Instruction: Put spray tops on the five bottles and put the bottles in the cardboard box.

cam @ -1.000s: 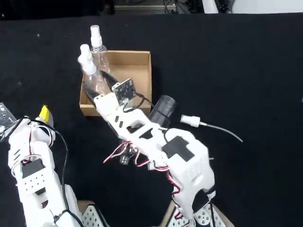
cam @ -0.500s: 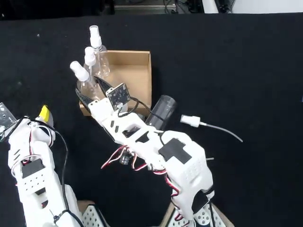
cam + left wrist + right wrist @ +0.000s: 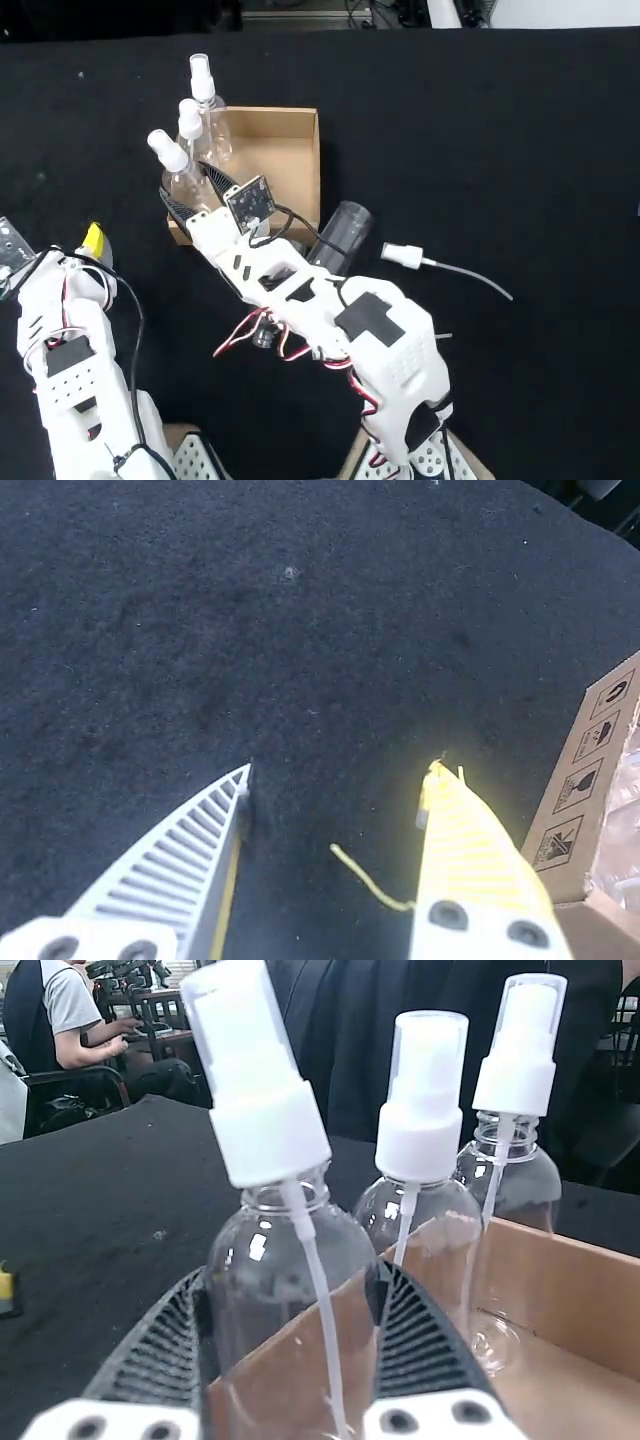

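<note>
Since a second ago my right arm has swung the bottle (image 3: 185, 185) out from beside the other two and tipped it; over the last half second nothing has shifted. My right gripper (image 3: 193, 196) is closed partway, its two fingers pressed on either side of the bottle's round body just below the shoulder. The bottle is at the box (image 3: 275, 150) wall on my left arm's side, just beside two capped bottles (image 3: 213, 135) that stand along the same wall. I think its base is inside the wall, though the cardboard edge hides it. My left gripper (image 3: 340, 780) hangs partly open and empty over the black cloth (image 3: 200, 630), near the box's outer wall.

Clear plastic and empty, the bottle should be light, fairly stiff and slick, so the body is the place to hold it; the spray top (image 3: 168, 150) might twist or pop off if squeezed. Its long axis runs base to top, tilted, with the top leaning outward past the box wall. One uncapped bottle (image 3: 340, 235) lies on its side outside the box wall on my right arm's side, with a loose top (image 3: 405, 256) near it
</note>
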### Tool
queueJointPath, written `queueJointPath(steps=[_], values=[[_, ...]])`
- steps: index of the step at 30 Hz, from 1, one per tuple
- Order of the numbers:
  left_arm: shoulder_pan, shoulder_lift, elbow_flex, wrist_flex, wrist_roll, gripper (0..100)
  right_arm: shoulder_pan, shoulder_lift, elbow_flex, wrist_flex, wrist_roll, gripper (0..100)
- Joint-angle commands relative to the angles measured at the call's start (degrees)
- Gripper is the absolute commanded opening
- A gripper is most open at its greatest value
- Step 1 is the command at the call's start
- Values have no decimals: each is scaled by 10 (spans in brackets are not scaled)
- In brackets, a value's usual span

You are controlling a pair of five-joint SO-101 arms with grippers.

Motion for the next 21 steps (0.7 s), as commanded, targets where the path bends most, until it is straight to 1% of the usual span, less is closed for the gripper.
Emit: queueJointPath(steps=[1,3,21], values=[[-12,-12,-4,-10,4,245,-11,-5,-8,25,4,125],[-22,-12,-4,-11,4,245,-11,-5,-8,28,4,149],[-28,-12,-4,-12,4,245,-12,-5,-7,29,4,153]])
